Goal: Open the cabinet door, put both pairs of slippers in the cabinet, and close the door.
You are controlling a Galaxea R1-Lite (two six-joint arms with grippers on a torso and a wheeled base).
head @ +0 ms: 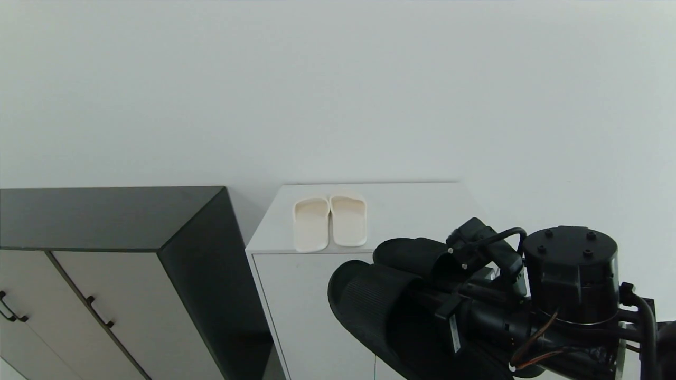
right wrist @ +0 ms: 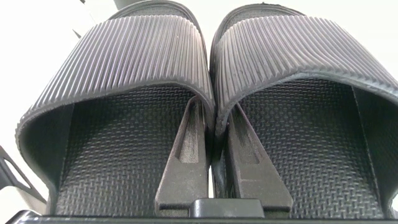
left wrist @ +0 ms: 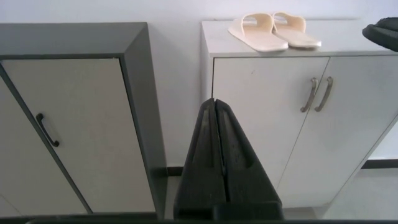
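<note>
Fingers [right wrist: 186, 162] of right gripper [right wrist: 214, 107] are clamped on black slippers [right wrist: 149, 56]: one finger inside each shoe, pinching the two touching inner walls, with the long axes parallel to the fingers and the straps at the far end. In the head view the load hangs in front of white cabinet [head: 422, 206], toes toward 10 o'clock. Cream slippers [head: 329, 221] sit side by side on its top near the front edge, about 11 o'clock from the load. Doors [left wrist: 267, 112] are shut, so nothing goes in yet. Left gripper [left wrist: 216, 106] is pressed closed and empty, aimed at the gap between the white cabinet and dark cabinet [head: 105, 216] at 9 o'clock. The paired handles [left wrist: 320, 93] lie off its axis on the white side. Target is probably the white one. My read: the left arm takes the pull and must release its fingers first.
</note>
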